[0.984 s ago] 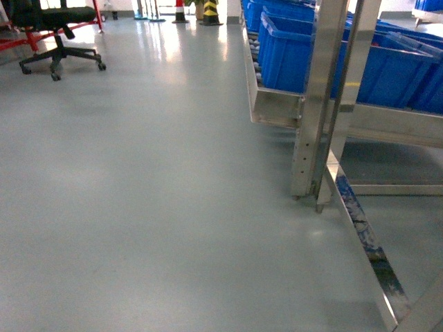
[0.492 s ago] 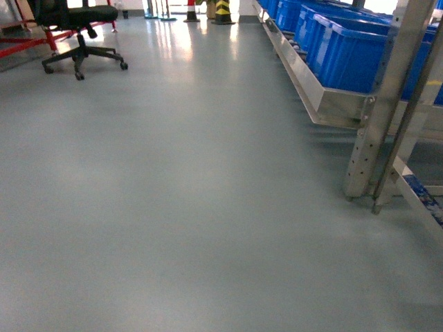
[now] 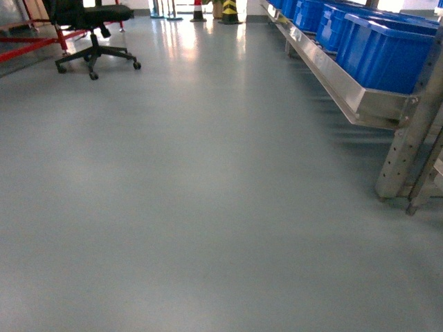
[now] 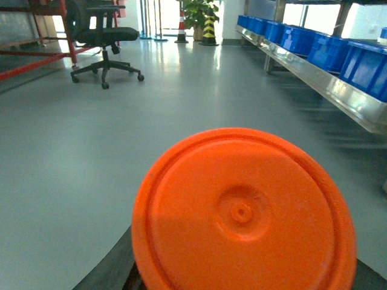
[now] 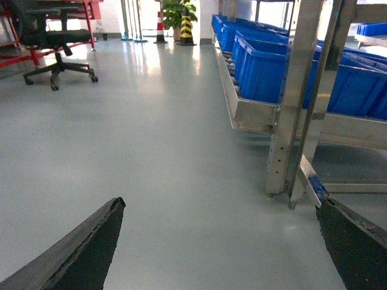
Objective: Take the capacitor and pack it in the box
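A round orange end face, the capacitor, fills the lower middle of the left wrist view. My left gripper is shut on it and almost wholly hidden behind it; only dark finger edges show at the lower left and lower right. In the right wrist view my right gripper stands open, its two dark fingers wide apart over bare grey floor with nothing between them. The box is out of view. Neither gripper appears in the head view.
A metal rack carrying blue bins runs along the right, its legs on the floor. A black office chair and a red frame stand at far left. A striped post stands at the back.
The head view has swung left across the floor: the rack and blue bins slid toward the right edge and the office chair shifted right.
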Robot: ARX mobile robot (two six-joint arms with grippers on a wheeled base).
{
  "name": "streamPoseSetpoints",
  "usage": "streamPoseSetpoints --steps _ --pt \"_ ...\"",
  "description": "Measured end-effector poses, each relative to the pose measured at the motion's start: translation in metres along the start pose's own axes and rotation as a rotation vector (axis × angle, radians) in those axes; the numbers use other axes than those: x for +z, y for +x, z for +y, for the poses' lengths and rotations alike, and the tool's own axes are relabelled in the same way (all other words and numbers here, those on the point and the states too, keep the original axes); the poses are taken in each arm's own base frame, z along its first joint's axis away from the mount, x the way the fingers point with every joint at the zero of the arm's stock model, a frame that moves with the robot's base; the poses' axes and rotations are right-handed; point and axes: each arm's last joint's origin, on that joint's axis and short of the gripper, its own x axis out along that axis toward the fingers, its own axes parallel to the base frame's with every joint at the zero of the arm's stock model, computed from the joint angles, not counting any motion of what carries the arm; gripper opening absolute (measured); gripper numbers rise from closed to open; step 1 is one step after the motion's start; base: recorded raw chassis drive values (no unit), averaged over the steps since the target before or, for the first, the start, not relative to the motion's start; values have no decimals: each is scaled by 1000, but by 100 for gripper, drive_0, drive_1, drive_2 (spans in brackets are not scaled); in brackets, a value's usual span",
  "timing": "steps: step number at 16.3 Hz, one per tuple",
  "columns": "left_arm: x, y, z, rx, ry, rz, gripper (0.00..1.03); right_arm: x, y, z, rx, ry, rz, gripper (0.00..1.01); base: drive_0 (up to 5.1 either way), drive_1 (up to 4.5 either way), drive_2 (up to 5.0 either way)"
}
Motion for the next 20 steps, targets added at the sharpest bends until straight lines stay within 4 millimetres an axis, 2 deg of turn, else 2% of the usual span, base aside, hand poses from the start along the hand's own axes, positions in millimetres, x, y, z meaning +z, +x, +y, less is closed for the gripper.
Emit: streamPoseSetpoints --steps 20 --pt "0 0 0 -2 0 -3 44 0 0 0 0 0 -3 98 -483 262 262"
